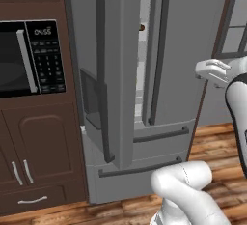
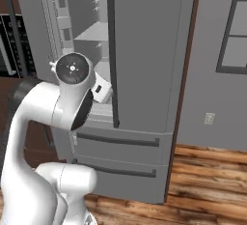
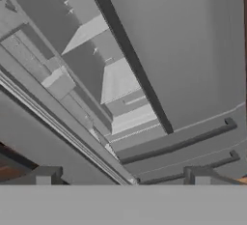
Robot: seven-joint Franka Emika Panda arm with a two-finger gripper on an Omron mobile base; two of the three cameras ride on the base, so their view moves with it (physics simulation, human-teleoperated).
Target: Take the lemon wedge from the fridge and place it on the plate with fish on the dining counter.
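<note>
The grey fridge (image 1: 183,35) stands ahead with its left door (image 1: 123,74) swung open and its right door (image 2: 144,50) closed. White shelves (image 2: 94,33) of the interior show through the gap. In the hand view my gripper (image 3: 123,179) is open, with nothing between its two dark fingertips (image 3: 46,175), and it points at the fridge (image 3: 193,40) and its lower shelves (image 3: 130,118) from outside. The lemon wedge is hidden; no yellow piece shows on the shelves I see. The plate and the dining counter are out of view.
A black microwave (image 1: 19,57) sits in brown cabinetry (image 1: 38,156) left of the fridge. A small dark brown lump (image 1: 141,27) shows inside the fridge gap. Two fridge drawers (image 2: 120,156) lie below. Wood floor (image 2: 207,180) and a window (image 2: 234,31) are at the right.
</note>
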